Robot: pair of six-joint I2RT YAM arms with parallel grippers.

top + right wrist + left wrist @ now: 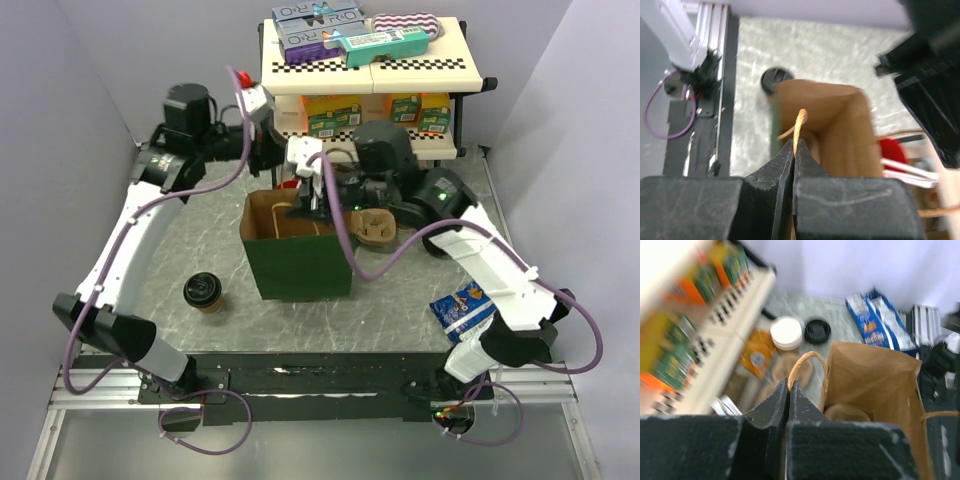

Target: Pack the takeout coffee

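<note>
Table [385, 312] grey; bag [300, 262] at its centre, upright, mouth open. Coffee [203, 292] stands outside the bag at the bag's 8 o'clock, near but apart, upright, lid on; not yet packed.

Left gripper [789, 386] is at the bag's 12 o'clock rim, clamped tight on a twine handle [801, 361]. Right gripper [793, 146] is just beside it toward 1 o'clock, pinched closed on a twine strand [799, 122]; likely the other handle, can't confirm.

Step in hand, as I judge it: hold the mouth open and steady.
- Pull the two apart gently, sideways not up, so the bag sits flat and the twine doesn't tear.
- Both grippers are busy, so one must let go to fetch the coffee; the left arm is on the cup's side.
- Grip the cup body below the lid; hold it vertical; lower it straight in.
- A brown lump [845, 412] lies inside, can't tell what; set the coffee beside it, not on it.
</note>
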